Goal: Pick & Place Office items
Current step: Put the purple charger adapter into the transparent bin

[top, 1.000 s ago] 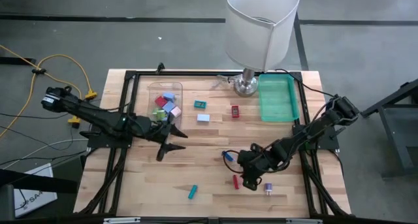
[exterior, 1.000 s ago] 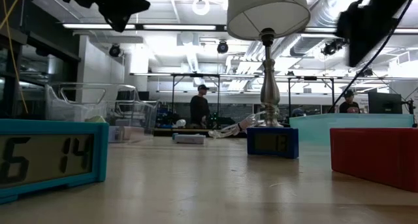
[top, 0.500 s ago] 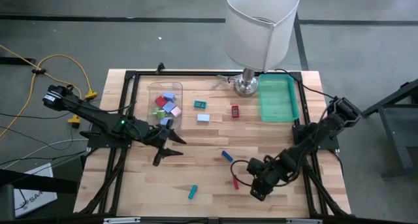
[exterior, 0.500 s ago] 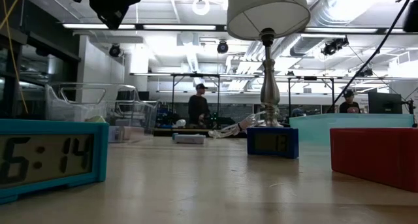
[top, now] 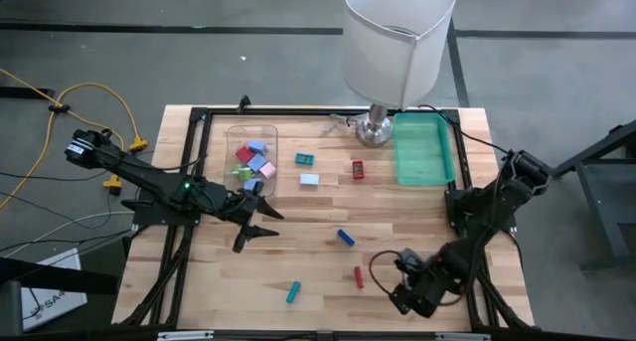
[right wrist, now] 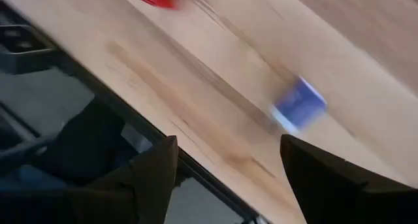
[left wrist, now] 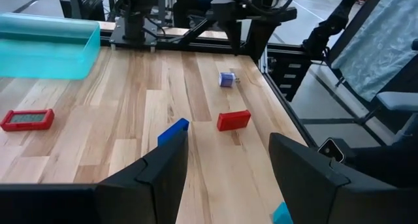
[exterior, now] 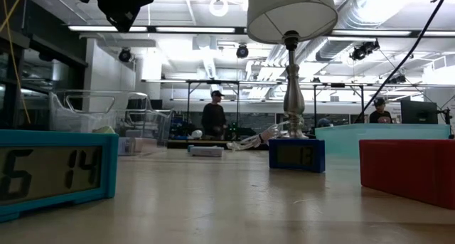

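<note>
Small office items lie scattered on the wooden table. There is a dark blue piece, a red piece, a teal piece and a tiny blue-violet piece. Farther back lie a red clock, a light blue block and a teal bit. Several more rest in a clear bin. My left gripper hovers open beside the bin. My right gripper is open over the table's near right edge, close to the blue-violet piece.
A big white-shaded lamp stands at the far edge, with a green tray to its right. A black frame borders the table. In the low view the teal clock and the red block stand close up. People show in the room behind.
My right gripper has swung away from the dark blue piece toward the table's near right edge, still open and holding nothing. It now covers the blue-violet piece in the high view. My left gripper has shifted slightly toward the near edge. No piece has moved.
</note>
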Controlling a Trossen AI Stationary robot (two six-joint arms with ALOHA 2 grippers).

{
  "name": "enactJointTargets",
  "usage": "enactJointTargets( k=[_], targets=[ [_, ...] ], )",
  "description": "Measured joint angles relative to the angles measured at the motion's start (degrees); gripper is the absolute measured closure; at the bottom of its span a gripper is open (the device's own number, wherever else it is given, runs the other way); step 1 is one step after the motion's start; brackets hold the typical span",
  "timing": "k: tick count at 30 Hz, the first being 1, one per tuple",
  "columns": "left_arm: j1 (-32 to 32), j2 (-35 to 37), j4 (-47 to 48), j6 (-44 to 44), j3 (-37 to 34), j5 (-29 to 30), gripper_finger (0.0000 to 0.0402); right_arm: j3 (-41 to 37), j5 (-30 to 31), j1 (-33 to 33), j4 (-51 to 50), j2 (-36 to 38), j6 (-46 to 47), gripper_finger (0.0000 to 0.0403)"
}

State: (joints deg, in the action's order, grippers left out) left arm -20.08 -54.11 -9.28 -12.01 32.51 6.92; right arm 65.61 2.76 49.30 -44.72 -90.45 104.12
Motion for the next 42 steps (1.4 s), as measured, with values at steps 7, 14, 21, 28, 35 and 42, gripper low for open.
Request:
enactJointTargets(
  k=[7, 14, 21, 28, 35, 42],
  targets=[
    [0.0, 0.0, 0.0, 0.0, 0.0, 0.0, 0.0194, 0.0, -0.1, 6.1, -6.0, 0.0, 18.8, 0.0145],
    [0.0, 0.0, 0.0, 0.0, 0.0, 0.0, 0.0194, 0.0, 1.2, 8.2, -10.5, -0.2, 37.4, 0.0145],
    [0.0, 0.0, 0.0, 0.0, 0.0, 0.0, 0.0194, 0.0, 1.8, 4.6, -8.7, -4.2, 40.3, 0.0145],
    [0.0, 0.0, 0.0, 0.1, 0.0, 0.0, 0.0194, 0.0, 2.2, 2.2, -5.0, -7.1, 39.7, 0.0145],
    [0.0, 0.0, 0.0, 0.0, 0.0, 0.0, 0.0194, 0.0, 3.0, 1.7, -6.2, -8.5, 38.6, 0.0145],
    [0.0, 0.0, 0.0, 0.1, 0.0, 0.0, 0.0194, 0.0, 3.0, 1.5, -6.8, -9.3, 38.7, 0.0145]
  ],
)
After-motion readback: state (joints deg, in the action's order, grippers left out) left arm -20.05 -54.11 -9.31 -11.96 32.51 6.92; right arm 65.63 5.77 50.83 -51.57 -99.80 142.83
